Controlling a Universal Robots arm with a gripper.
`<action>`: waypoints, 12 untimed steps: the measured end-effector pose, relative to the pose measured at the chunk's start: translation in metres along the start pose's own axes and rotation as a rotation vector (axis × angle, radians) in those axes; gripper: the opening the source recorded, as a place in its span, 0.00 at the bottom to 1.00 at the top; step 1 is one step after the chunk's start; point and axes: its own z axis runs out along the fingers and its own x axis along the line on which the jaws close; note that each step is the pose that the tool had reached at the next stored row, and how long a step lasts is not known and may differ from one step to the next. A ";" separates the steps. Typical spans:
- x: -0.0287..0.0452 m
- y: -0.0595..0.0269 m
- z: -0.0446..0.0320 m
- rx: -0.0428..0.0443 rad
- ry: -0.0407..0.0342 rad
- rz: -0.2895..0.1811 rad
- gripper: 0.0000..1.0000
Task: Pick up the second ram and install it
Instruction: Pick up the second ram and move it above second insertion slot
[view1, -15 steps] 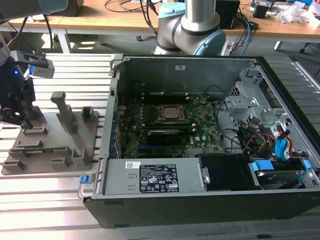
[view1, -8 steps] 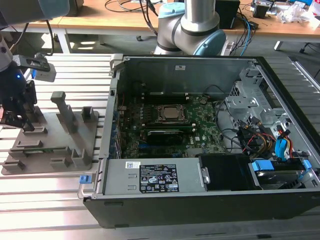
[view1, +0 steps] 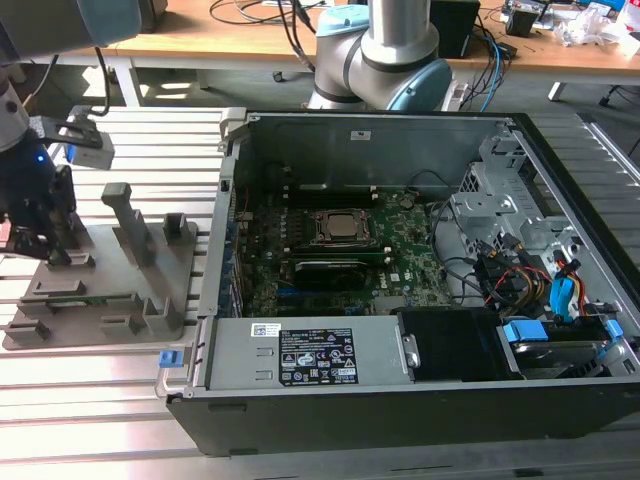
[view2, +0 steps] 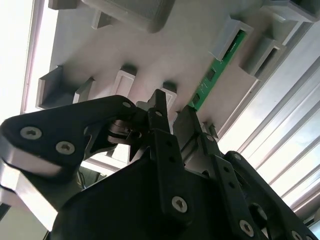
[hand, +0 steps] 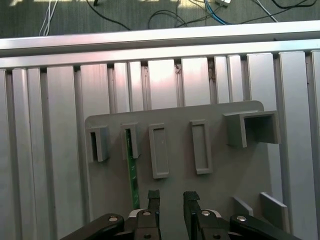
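- Over the grey holder tray (hand: 220, 165), at the exterior view's left of the slatted table (view1: 90, 410), the end effector (hand: 171, 199) hangs low, fingers apart with bare tray showing between them; it holds nothing.
- By my judgement the step in hand is the approach for the pick-up: the second ram (hand: 132, 172) sits ungrasped in its tray slot, just beside one finger and not between the two.
- A grasp would call for lining the fingers up so they straddle the board's thin edge, then closing squarely on its flat faces.
- The stick stands on its long edge, with its long axis lying along the tray surface. One end is tucked in a small grey bracket, the other reaches toward the fingers.
- The open computer case (view1: 350, 130) stands well apart, toward the exterior view's right.
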 end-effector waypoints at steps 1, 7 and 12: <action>0.0000 0.0000 0.0015 0.0000 0.0000 0.000 0.33; 0.0001 -0.0001 0.0066 -0.0001 0.0000 0.000 0.33; 0.0010 -0.0003 0.0109 -0.0001 0.0001 0.000 0.33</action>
